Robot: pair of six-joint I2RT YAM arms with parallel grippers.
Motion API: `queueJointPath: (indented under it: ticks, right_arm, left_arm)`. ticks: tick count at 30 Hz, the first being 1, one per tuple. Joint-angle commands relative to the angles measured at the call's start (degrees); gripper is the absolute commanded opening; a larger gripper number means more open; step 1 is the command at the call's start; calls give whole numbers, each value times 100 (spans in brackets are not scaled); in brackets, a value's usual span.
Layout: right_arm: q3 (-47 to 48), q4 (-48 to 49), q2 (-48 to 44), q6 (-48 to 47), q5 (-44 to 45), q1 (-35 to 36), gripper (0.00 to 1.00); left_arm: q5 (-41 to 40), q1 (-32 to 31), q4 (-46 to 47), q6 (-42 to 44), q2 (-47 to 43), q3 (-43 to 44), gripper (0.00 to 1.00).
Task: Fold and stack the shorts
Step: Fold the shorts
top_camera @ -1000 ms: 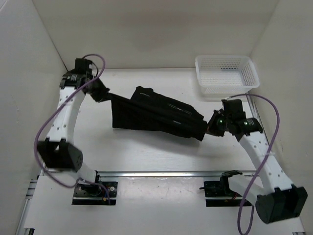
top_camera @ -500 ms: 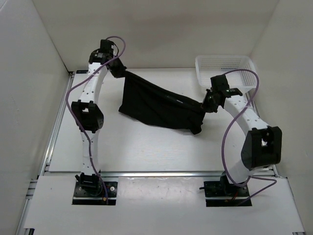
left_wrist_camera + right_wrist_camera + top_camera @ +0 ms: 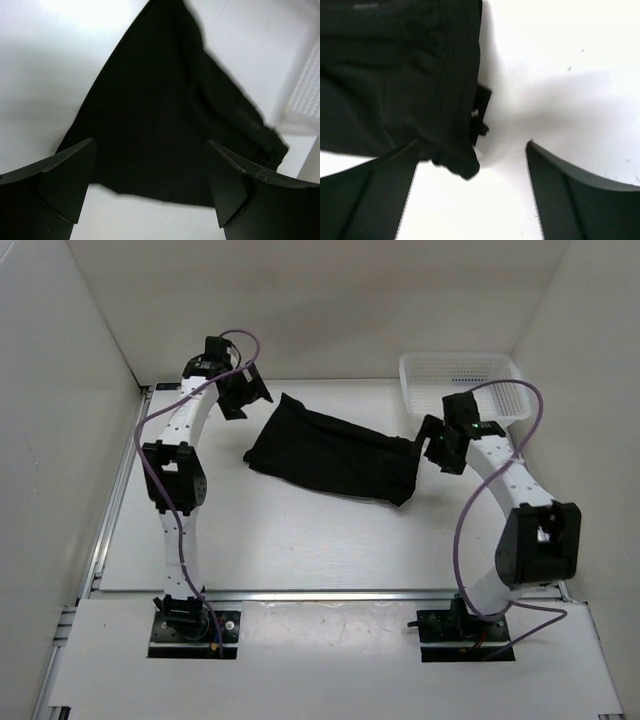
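Observation:
The black shorts [image 3: 335,455] lie spread on the white table, stretched diagonally from back left to front right. My left gripper [image 3: 256,394] hovers just off their back-left corner, open with nothing in it. In the left wrist view the shorts [image 3: 160,125] spread out beyond the gripper [image 3: 150,192]. My right gripper [image 3: 428,443] stands open beside their right end. The right wrist view shows the shorts' [image 3: 395,75] bunched edge near the left finger [image 3: 385,195], with bare table between the jaws of the gripper [image 3: 472,195].
A white mesh basket [image 3: 465,390] stands at the back right corner, just behind my right arm. Its mesh also shows at the right edge of the left wrist view as the basket [image 3: 307,90]. White walls close in the table on three sides.
Both grippers were shut on the shorts, holding them stretched above the table. Both have opened and let go. The shorts now lie on the table.

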Motion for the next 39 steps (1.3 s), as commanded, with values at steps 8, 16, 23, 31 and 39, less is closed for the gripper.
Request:
queueJointPath:
  ticks: [8, 16, 23, 31, 39]
  right_arm:
    - [-1984, 156, -1231, 197, -2092, -324, 90]
    - [-2109, 904, -670, 312, -2702, -429, 100]
    - [-1897, 1589, 287, 488, -2975, -429, 84]
    - [-1302, 1828, 983, 410, -3125, -429, 20]
    - [229, 562, 1028, -145, -2755, -544, 0]
  left_arm:
    - [16, 77, 26, 248, -2393, -4051, 100]
    - [307, 24, 289, 142, -1454, -3949, 100]
    - [236, 24, 289, -112, -829, -3288, 100]
    - [245, 24, 289, -166, -521, -2893, 11]
    - [429, 472, 237, -218, -749, -1952, 11]
